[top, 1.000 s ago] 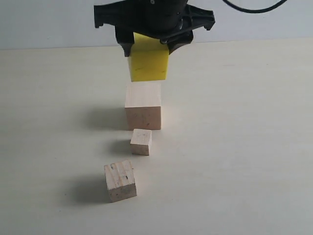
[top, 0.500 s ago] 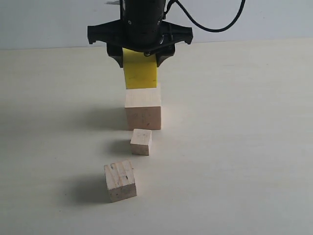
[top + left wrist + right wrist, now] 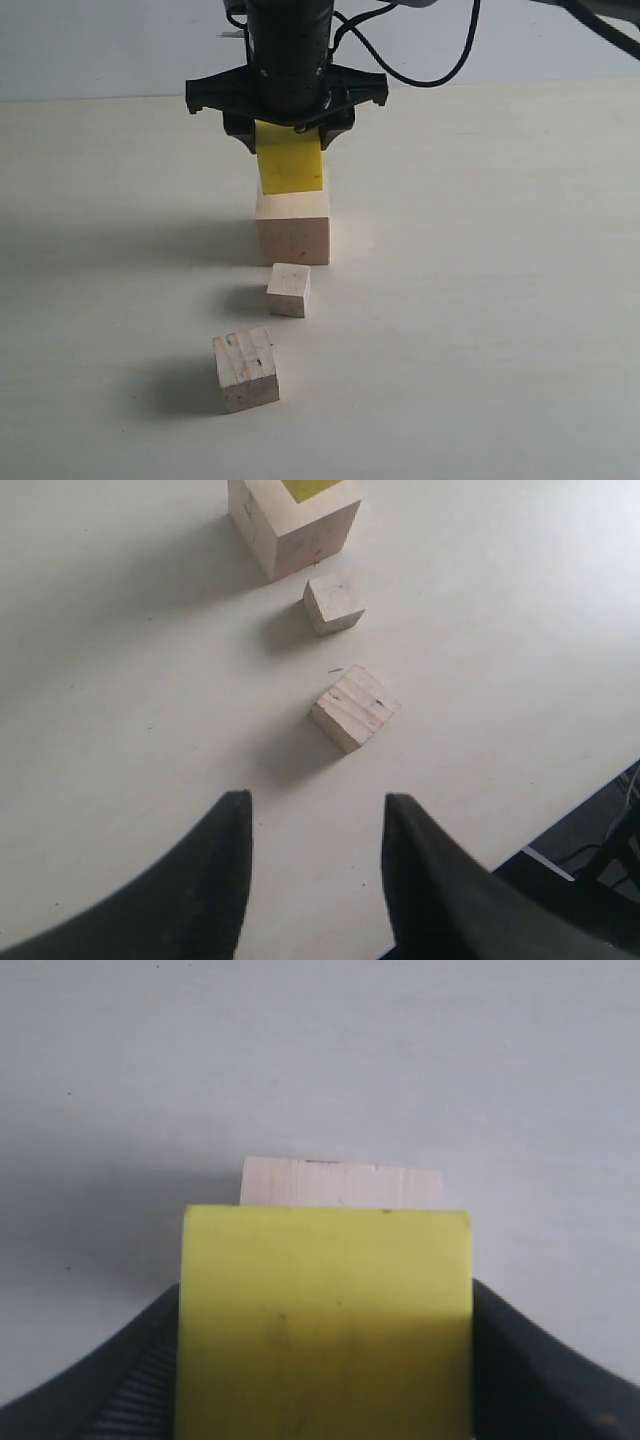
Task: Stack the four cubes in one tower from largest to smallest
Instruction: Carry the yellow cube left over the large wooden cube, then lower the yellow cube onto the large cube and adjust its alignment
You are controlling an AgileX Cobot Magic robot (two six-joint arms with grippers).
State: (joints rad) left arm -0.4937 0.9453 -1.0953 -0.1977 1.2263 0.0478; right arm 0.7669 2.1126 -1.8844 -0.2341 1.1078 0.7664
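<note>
My right gripper [image 3: 288, 150] is shut on the yellow cube [image 3: 290, 168], which rests on or just above the top of the large pale wood cube [image 3: 292, 230]. In the right wrist view the yellow cube [image 3: 325, 1320] fills the space between the fingers, with an edge of the large cube [image 3: 340, 1182] showing behind it. The small wood cube [image 3: 288, 289] sits just in front of the large one. The medium striped cube [image 3: 245, 369] lies nearer still. My left gripper [image 3: 315, 810] hangs open over bare table, short of the medium cube [image 3: 355, 707] and the small cube [image 3: 334, 603].
The pale table [image 3: 480, 300] spreads wide on both sides of the cubes. In the left wrist view the table's edge [image 3: 570, 815] drops off to a dark floor close by. A black cable [image 3: 440, 75] loops behind the right arm.
My right gripper has come down with the yellow cube, from hanging well above the large cube to sitting at its top face. The other cubes have not moved.
</note>
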